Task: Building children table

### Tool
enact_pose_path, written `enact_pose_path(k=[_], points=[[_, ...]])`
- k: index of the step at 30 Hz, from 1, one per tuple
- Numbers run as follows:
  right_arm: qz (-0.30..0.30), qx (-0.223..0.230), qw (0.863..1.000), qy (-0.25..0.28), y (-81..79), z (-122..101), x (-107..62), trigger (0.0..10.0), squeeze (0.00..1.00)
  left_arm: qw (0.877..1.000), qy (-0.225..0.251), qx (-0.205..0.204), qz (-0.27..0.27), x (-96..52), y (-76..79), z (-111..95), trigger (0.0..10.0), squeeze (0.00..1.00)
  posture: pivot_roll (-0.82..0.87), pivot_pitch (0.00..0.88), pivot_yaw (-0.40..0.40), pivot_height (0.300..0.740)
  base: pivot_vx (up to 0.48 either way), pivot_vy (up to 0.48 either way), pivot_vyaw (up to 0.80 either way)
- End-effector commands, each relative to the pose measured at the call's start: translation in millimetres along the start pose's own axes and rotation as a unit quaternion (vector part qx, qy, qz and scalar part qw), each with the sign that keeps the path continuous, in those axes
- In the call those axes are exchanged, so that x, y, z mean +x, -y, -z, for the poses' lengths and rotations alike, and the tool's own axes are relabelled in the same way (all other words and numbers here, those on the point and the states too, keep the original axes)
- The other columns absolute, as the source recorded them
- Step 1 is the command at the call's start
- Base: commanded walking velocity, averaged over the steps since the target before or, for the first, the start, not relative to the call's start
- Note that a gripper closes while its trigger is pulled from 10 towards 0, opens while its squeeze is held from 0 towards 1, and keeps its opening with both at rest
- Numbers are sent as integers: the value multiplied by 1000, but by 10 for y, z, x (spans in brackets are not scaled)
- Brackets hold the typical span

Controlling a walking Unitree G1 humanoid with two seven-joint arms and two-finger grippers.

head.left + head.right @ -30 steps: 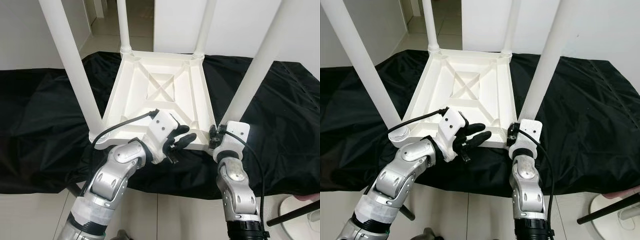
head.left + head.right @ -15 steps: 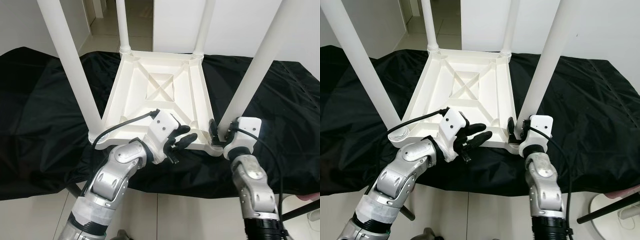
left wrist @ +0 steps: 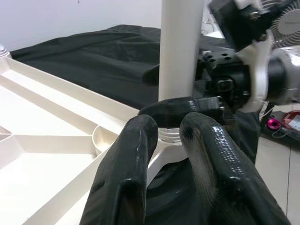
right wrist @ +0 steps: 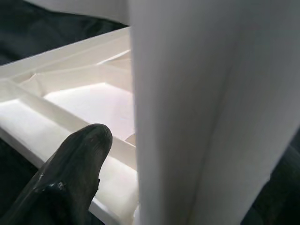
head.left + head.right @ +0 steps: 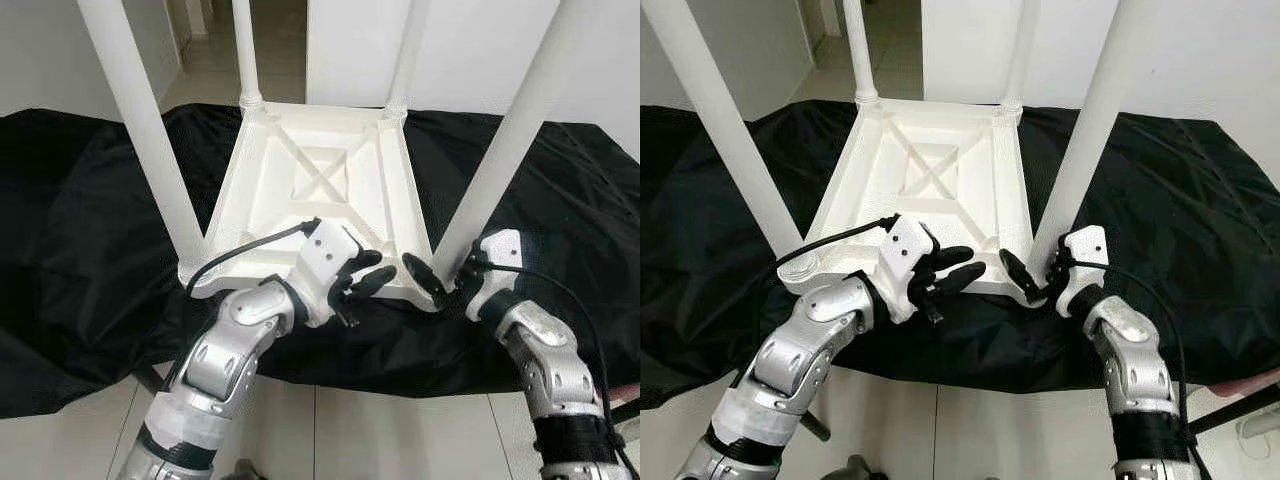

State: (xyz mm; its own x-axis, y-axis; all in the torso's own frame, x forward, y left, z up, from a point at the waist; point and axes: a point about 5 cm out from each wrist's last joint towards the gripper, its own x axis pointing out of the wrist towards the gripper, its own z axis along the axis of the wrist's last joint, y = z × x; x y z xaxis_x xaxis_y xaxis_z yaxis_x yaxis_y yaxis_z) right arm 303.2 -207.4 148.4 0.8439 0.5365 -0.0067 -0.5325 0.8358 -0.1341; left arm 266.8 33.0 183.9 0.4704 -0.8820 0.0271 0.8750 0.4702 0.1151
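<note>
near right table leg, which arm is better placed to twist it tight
Right. The right pincer straddles the base of the white plastic table leg, one finger on each side. The left pincer rests at the upturned white tabletop's near edge, short of it.
</note>
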Motion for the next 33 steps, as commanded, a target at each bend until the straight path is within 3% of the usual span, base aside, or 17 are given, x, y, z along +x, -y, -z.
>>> enact_pose_path(k=[1,2,3,8,9,18,19,22,33], points=[[-21,-3,1000,-11,5,58,14,8471,0,1000,1,0,-15,19,-10,-20,10000,0,-23,0,16,740,0,0,0],[-21,-3,1000,-11,5,58,14,8471,0,1000,1,0,-15,19,-10,-20,10000,0,-23,0,16,740,0,0,0],[-26,-9,999,-21,30,91,15,2510,0,1000,2,0,-15,19,-8,-24,10000,0,-20,0,14,740,0,0,0],[-41,-14,999,-29,74,134,10,2510,0,1000,3,-1,-16,17,-8,-28,10000,0,-20,0,14,740,0,0,0],[-41,-15,999,-31,86,150,3,0,0,1000,2,0,-16,17,-8,-27,10000,0,-19,0,14,740,0,0,0],[-45,-8,999,-30,90,224,-3,0,0,1000,-1,2,-17,7,4,-13,10000,0,-16,3,12,740,0,0,0],[-42,-8,999,-29,78,231,-3,10000,0,1000,-2,3,-17,6,7,-11,10000,0,-16,3,12,740,0,0,0],[-37,-11,999,-31,67,235,0,10000,0,1000,-2,3,-18,7,5,-9,10000,0,-16,3,12,740,0,0,0],[78,-14,997,-18,-44,183,76,10000,0,1000,-5,1,-21,-5,11,9,10000,0,-12,10,8,740,0,0,0]])
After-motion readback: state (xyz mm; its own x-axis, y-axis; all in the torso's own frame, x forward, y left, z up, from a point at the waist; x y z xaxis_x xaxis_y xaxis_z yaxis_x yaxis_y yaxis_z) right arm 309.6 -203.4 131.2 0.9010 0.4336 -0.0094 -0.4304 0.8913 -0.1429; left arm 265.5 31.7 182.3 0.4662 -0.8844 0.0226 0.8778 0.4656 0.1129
